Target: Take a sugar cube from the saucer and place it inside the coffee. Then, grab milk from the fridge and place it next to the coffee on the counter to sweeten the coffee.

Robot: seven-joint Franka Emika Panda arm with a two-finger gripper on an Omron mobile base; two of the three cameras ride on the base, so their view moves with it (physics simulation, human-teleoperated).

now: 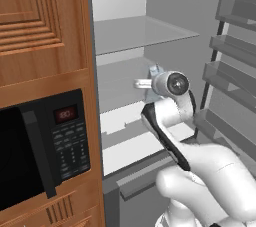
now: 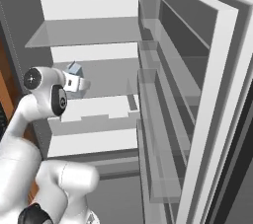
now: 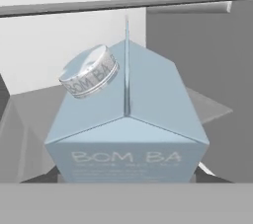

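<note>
One milk (image 3: 126,134) carton sits upright on a glass shelf (image 1: 145,33) level inside the open fridge (image 2: 89,1), toward the shelf's front edge. The gripper (image 1: 145,84) is right up against it, but honestly can't tell if the fingers actually clamp it or just hover around it.

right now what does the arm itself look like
The arm is glossy white with rounded, tube-like links and dark bands at the joints. A round white cap with a dark grey centre sits at the wrist. No cables or lettering show on it.
</note>
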